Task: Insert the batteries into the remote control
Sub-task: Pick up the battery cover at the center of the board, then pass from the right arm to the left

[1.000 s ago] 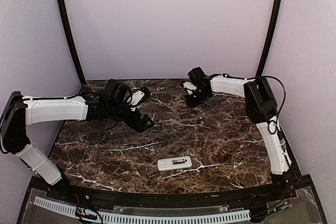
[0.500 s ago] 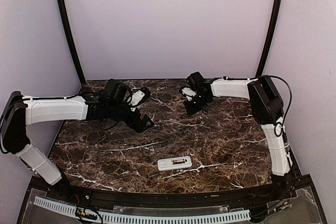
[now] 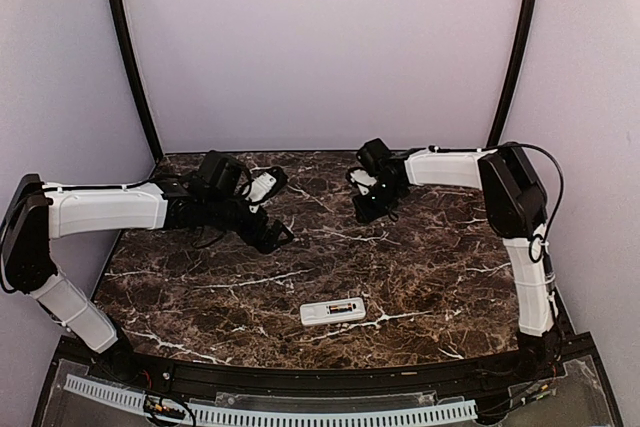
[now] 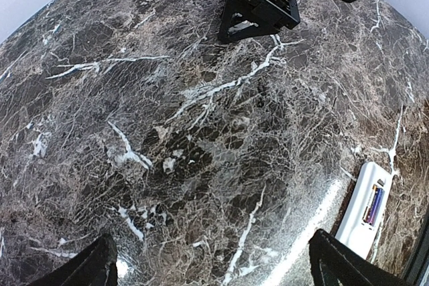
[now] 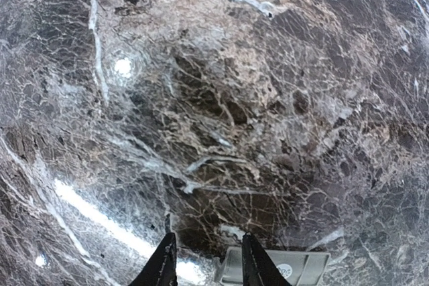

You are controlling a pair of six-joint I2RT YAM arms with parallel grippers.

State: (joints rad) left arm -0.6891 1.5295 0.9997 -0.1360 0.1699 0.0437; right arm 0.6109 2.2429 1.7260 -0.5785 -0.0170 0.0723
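Remote control (image 3: 333, 311) lies back-up near the front edge of the table (image 3: 430, 257), well apart from both arms, with the batteries (image 4: 373, 205) showing in its open bay, so I judge the small grey cover (image 5: 275, 269) is what's left to fit. My right gripper (image 5: 206, 267) hangs low at the far side, fingers set narrow and empty, the cover lying just by one fingertip; I'd slide sideways until its edge sits squarely between them, then close gently, as it is thin and flat. Left gripper (image 4: 218, 266) is spread wide, holding nothing
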